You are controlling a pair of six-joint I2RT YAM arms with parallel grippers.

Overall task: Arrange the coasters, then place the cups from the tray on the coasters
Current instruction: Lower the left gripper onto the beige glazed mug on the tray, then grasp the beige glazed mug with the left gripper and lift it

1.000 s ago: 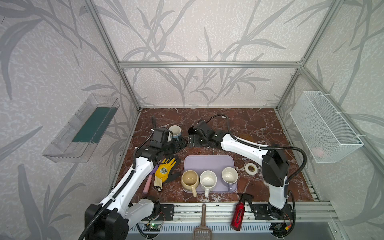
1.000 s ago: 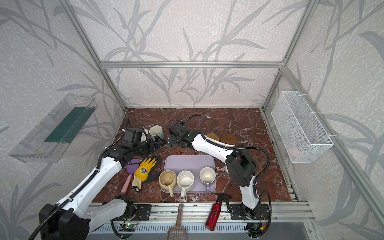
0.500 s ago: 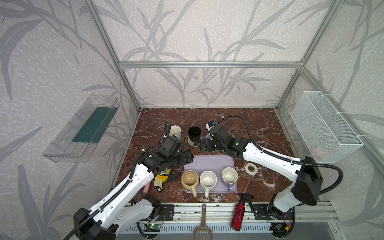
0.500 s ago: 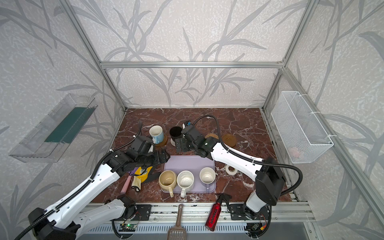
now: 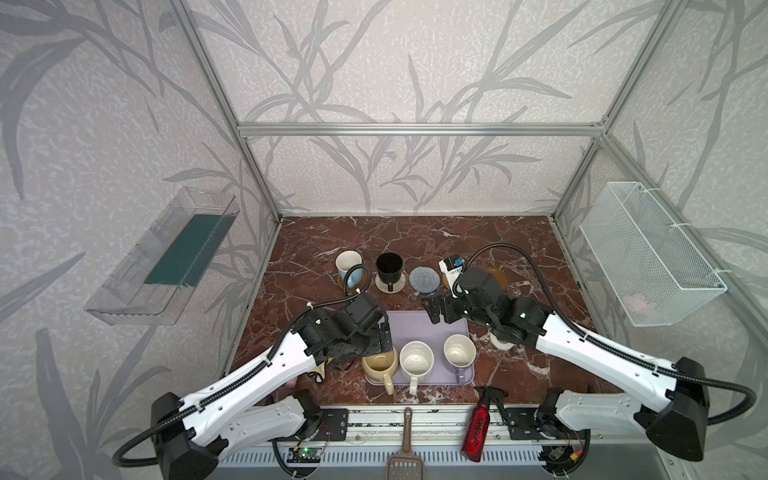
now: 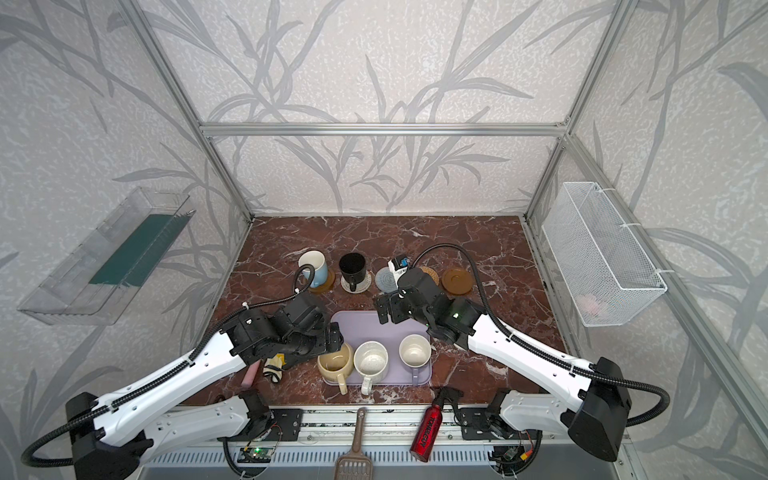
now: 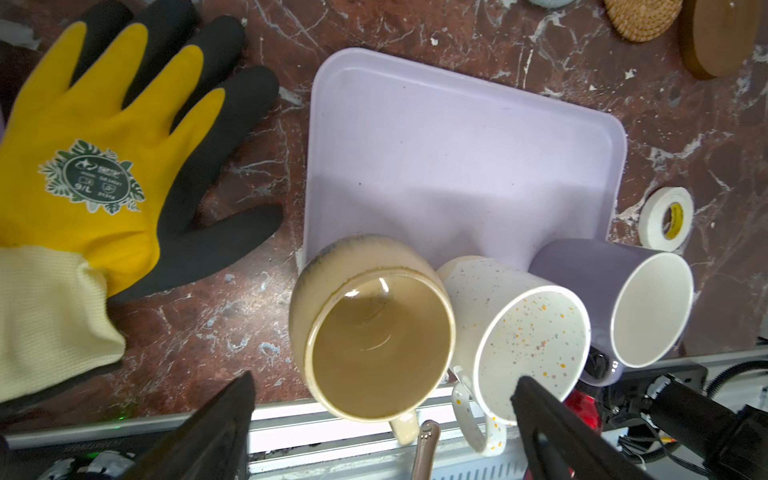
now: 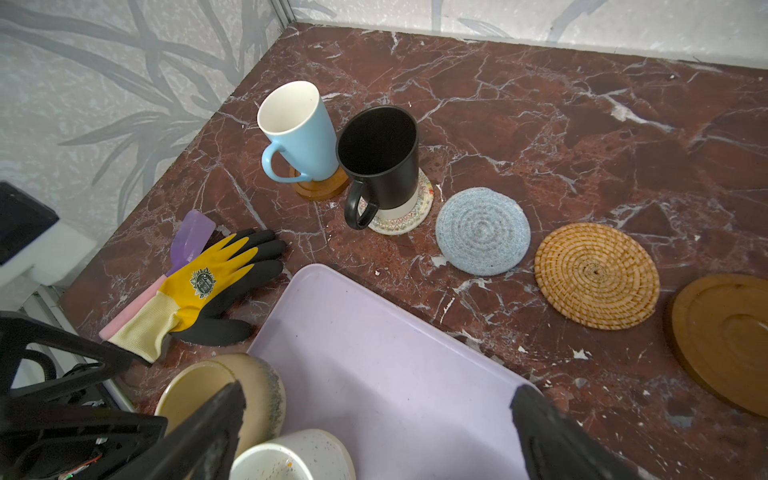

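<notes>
— What are we seeing?
— Cream-yellow mug (image 7: pixel 374 332), speckled white mug (image 7: pixel 523 328) and lavender-grey mug (image 7: pixel 615 299) are standing on the flat lavender plastic tray (image 5: pixel 432 336), its long axis running left-right, handles pointing at the front rail (image 5: pixel 436 419). Our left gripper (image 7: pixel 384 378) and right gripper (image 8: pixel 380 386) are hanging wide open, empty.
— Any writing?
— We're reading "9/L" on the yellow-and-black glove (image 7: pixel 91 166).

Both top views look down from high in front over the whole tabletop (image 5: pixel 415 241); both wrist views sit close above the tray (image 7: pixel 457 145).
</notes>
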